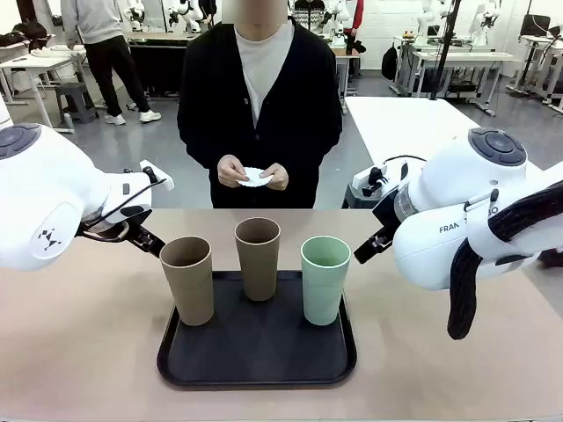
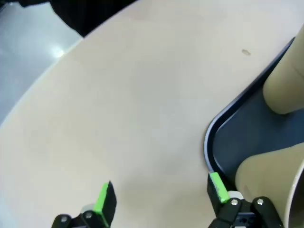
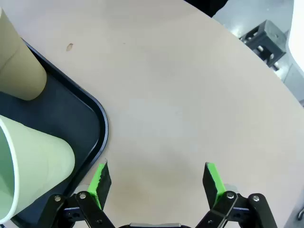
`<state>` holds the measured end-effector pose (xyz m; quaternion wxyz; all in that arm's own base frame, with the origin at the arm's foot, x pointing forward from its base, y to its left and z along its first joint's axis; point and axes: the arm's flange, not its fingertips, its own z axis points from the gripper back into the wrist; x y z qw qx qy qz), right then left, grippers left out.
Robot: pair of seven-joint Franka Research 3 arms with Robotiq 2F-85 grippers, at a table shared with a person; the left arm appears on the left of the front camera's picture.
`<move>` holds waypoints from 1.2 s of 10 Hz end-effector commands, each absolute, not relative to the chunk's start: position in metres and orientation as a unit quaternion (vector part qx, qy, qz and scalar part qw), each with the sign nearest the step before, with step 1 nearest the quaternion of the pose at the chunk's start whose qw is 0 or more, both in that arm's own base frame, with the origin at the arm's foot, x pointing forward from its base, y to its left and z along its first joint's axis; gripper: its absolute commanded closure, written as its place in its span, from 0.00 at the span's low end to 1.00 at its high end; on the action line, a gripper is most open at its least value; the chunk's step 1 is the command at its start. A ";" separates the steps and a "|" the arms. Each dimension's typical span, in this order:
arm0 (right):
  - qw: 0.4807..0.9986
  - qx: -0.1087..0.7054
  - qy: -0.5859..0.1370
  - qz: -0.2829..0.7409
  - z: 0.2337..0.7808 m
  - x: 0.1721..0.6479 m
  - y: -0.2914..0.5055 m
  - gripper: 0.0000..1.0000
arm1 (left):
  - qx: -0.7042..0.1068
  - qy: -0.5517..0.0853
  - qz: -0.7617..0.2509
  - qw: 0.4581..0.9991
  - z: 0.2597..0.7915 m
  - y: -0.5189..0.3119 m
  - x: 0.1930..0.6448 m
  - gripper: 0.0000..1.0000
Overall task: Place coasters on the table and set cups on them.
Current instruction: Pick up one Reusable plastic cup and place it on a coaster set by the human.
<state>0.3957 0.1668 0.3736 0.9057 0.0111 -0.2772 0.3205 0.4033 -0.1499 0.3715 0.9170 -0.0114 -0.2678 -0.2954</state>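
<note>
Three cups stand upright on a black tray (image 1: 257, 365): a tan cup (image 1: 186, 280) at the left, a second tan cup (image 1: 258, 257) at the back and a mint green cup (image 1: 325, 279) at the right. Across the table (image 1: 88, 352) a person holds the white scalloped coasters (image 1: 255, 177) in both hands at waist height. My left gripper (image 2: 160, 194) is open over bare table beside the tray's left rim (image 2: 209, 142), close to the near tan cup (image 2: 266, 180). My right gripper (image 3: 156, 180) is open over bare table just right of the tray (image 3: 95, 128) and the green cup (image 3: 33, 166).
The tray sits at the middle of the near half of the table. Bare tabletop lies to both sides of it and between it and the person. A white table (image 1: 413, 123) stands behind at the right.
</note>
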 end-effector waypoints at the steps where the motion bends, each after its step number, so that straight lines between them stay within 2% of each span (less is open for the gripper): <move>1: 0.906 0.011 -0.277 0.320 0.374 0.396 0.167 0.00 | -0.011 -0.268 -0.296 0.917 0.372 -0.150 0.403 0.00; 11: 0.906 0.011 -0.277 0.320 0.374 0.396 0.167 0.00 | -0.011 -0.268 -0.295 0.917 0.372 -0.150 0.403 0.00; 12: 0.910 0.020 -0.285 0.300 0.397 0.393 0.160 0.00 | 0.020 -0.265 -0.262 0.928 0.391 -0.122 0.409 0.00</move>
